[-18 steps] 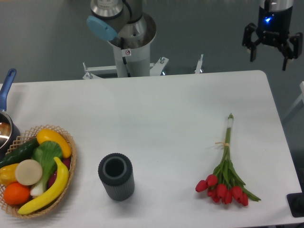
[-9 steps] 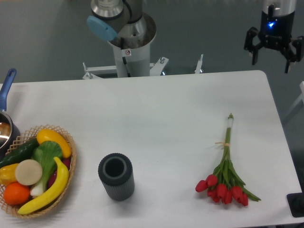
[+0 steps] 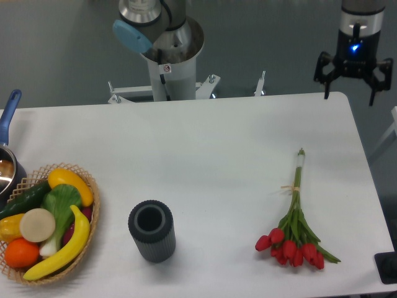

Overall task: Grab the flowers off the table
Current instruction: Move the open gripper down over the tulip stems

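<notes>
The pincer (image 3: pixel 352 79) hangs splayed and empty above the counter's (image 3: pixel 205 149) far right corner, well apart from the flowers (image 3: pixel 293 222), which lie flat near the right edge — stems pointing away, red heads toward the near side. A sound grasp would likely close across the bundled stems near the tan string, where they are thin, firm and gathered — not on the soft petals. The white surface looks smooth and plain.
</notes>
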